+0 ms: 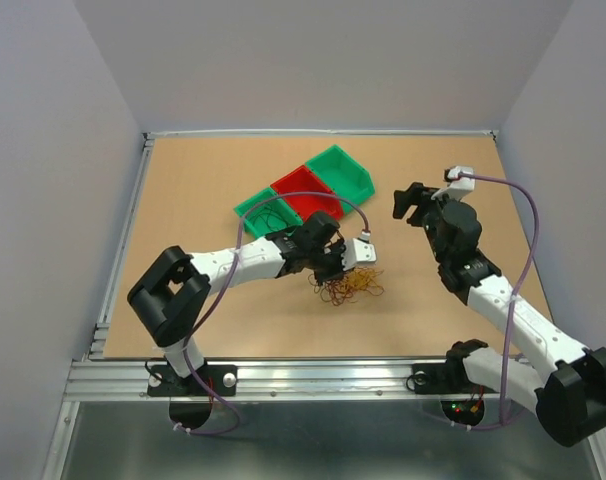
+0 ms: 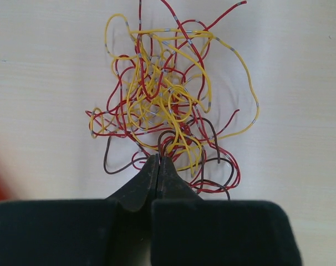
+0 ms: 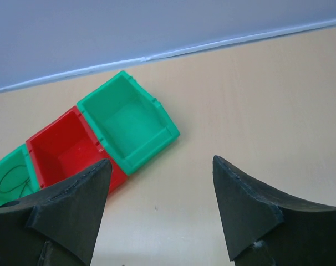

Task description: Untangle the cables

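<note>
The cables (image 1: pixel 351 286) are a fist-sized tangle of red, yellow and dark wires on the tan table, in front of the bins. In the left wrist view the tangle (image 2: pixel 162 94) fills the middle. My left gripper (image 1: pixel 335 266) is at the tangle's near edge; in its own view the left gripper (image 2: pixel 159 158) has its jaws pressed together, tips pinching a dark strand among red ones. One dark cable (image 1: pixel 268 215) lies alone in the leftmost green bin, and it also shows in the right wrist view (image 3: pixel 13 180). My right gripper (image 1: pixel 408 205) hovers open and empty, right of the bins (image 3: pixel 159 159).
Three small bins stand in a diagonal row behind the tangle: green (image 1: pixel 258 207), red (image 1: pixel 305 192), green (image 1: pixel 345 170). The red bin (image 3: pixel 65 149) and far green bin (image 3: pixel 129 122) look empty. The table's raised rim (image 1: pixel 323 132) runs along the back.
</note>
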`<state>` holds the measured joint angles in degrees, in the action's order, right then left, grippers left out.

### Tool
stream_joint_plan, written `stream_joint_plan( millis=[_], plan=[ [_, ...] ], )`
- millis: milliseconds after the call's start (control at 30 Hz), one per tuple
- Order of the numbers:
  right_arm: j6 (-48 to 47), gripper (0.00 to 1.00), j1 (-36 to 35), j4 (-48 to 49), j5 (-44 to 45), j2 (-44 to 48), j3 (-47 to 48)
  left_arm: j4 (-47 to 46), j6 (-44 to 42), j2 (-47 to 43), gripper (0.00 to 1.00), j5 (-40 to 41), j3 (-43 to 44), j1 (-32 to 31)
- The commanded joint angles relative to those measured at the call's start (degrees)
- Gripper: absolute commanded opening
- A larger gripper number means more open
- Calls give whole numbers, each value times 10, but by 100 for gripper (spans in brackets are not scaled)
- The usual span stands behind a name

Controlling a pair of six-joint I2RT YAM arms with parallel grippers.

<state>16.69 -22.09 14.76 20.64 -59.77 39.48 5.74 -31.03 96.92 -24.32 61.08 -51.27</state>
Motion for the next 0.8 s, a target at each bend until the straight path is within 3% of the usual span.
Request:
stream_joint_plan(
  millis=[0, 33, 167, 333, 567, 767],
  plan=[
    [-39, 78, 2, 68, -121, 55, -37, -9, -1, -87, 0, -13, 9, 17],
    [-43, 78, 2, 78, -148, 63, -45, -12, 2, -101, 0, -19, 3, 21],
    [-57, 78, 2, 174, -429, 97, -83, -17, 18, -154, 0, -43, -1, 44],
    [-76, 81, 2, 199, -634, 77, -80, -25, 39, -212, 0, -64, -1, 62],
    [-97, 86, -8, 255, -748, -15, -62, -35, 72, -253, 0, -88, 31, 63],
    [-127, 88, -53, 260, -756, -75, -32, -11, 90, -244, 0, -76, 116, 62]
  ],
)
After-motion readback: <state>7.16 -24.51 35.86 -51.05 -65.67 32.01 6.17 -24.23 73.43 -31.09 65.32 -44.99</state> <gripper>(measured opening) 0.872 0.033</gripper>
